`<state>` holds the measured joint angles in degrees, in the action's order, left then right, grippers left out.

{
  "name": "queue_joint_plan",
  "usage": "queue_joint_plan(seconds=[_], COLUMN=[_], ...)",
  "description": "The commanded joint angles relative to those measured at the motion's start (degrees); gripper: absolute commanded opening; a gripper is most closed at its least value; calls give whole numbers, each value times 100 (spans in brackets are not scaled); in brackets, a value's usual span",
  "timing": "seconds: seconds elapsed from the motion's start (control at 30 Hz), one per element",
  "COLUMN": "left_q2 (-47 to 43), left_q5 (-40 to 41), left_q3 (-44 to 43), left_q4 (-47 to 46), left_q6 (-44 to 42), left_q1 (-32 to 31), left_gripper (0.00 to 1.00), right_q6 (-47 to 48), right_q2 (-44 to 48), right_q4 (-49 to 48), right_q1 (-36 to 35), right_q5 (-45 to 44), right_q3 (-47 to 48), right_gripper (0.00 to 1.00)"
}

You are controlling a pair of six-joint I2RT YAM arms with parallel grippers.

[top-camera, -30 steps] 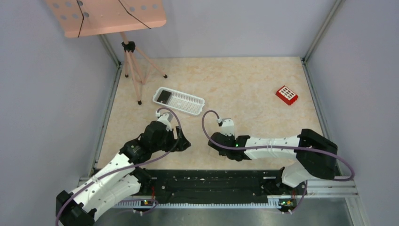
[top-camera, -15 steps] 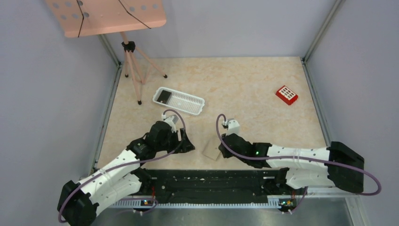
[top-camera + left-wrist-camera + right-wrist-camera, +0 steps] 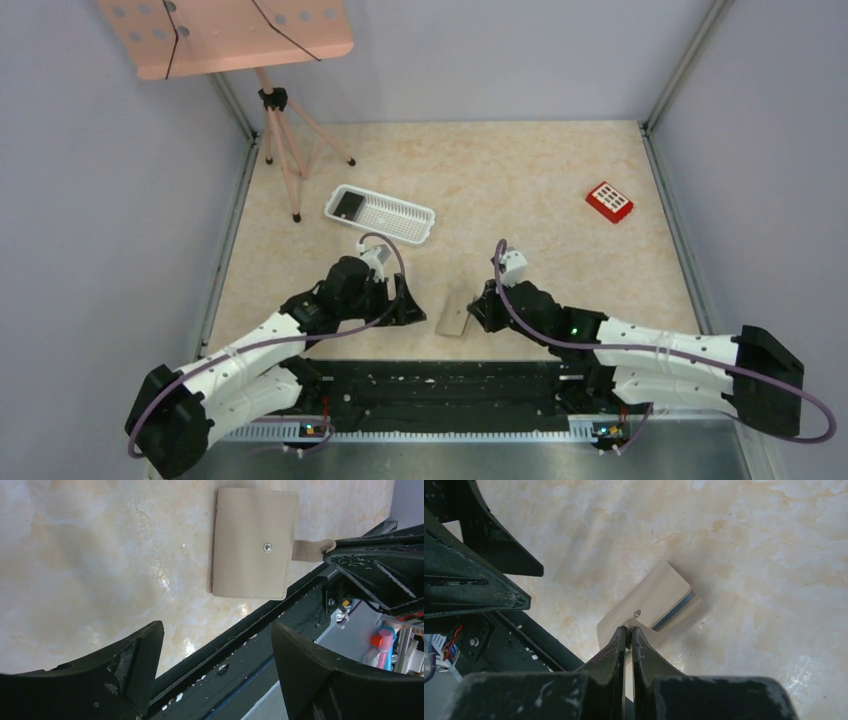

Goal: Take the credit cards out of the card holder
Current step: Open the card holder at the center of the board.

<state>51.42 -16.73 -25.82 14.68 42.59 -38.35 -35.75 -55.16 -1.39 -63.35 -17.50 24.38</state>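
Note:
The card holder [image 3: 453, 315] is held closed above the table near the front rail, beige outside with a snap button. It also shows in the left wrist view [image 3: 252, 542] and the right wrist view [image 3: 651, 602], where a blue edge shows along its side. My right gripper [image 3: 478, 312] [image 3: 629, 628] is shut on the holder's strap tab [image 3: 306, 550] at its right side. My left gripper [image 3: 410, 305] [image 3: 217, 626] is open and empty just left of the holder, not touching it. No cards are in view.
A white slotted basket [image 3: 381, 214] with a dark item stands behind the left arm. A red box with white squares [image 3: 609, 201] lies at the far right. A tripod stand [image 3: 283, 140] is at the back left. The black rail [image 3: 440, 385] runs close to the holder.
The left gripper has moved right and the right gripper has risen. The card holder, hidden a second ago, now shows between them, with the right gripper on its right side.

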Motion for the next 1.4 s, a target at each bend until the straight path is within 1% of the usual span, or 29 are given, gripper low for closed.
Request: queue_joint_plan(seconds=[0.0, 0.13, 0.33, 0.63, 0.9, 1.03, 1.23, 1.37], left_q2=[200, 399, 632, 822, 1047, 1249, 1470, 1418], left_q5=[-198, -258, -258, -245, -199, -237, -326, -287], left_q3=[118, -14, -98, -89, -146, -196, -286, -292], left_q4=[-634, -823, -1060, -1196, -1231, -1300, -1351, -1350], left_q6=[21, -56, -62, -57, -87, -68, 31, 85], left_q1=[-129, -227, -301, -347, -349, -349, -358, -362], left_gripper=[85, 85, 85, 84, 81, 78, 73, 72], right_q6=[83, 49, -34, -20, -6, -29, -50, -32], right_q2=[275, 323, 467, 363, 661, 798, 888, 850], right_q4=[-562, -607, -934, -854, -560, -506, -552, -643], right_q1=[90, 129, 155, 263, 351, 369, 369, 377], right_q5=[269, 335, 552, 578, 465, 462, 622, 728], right_q3=[-90, -94, -144, -177, -303, -387, -358, -305], right_gripper=[0, 0, 0, 0, 0, 0, 0, 0])
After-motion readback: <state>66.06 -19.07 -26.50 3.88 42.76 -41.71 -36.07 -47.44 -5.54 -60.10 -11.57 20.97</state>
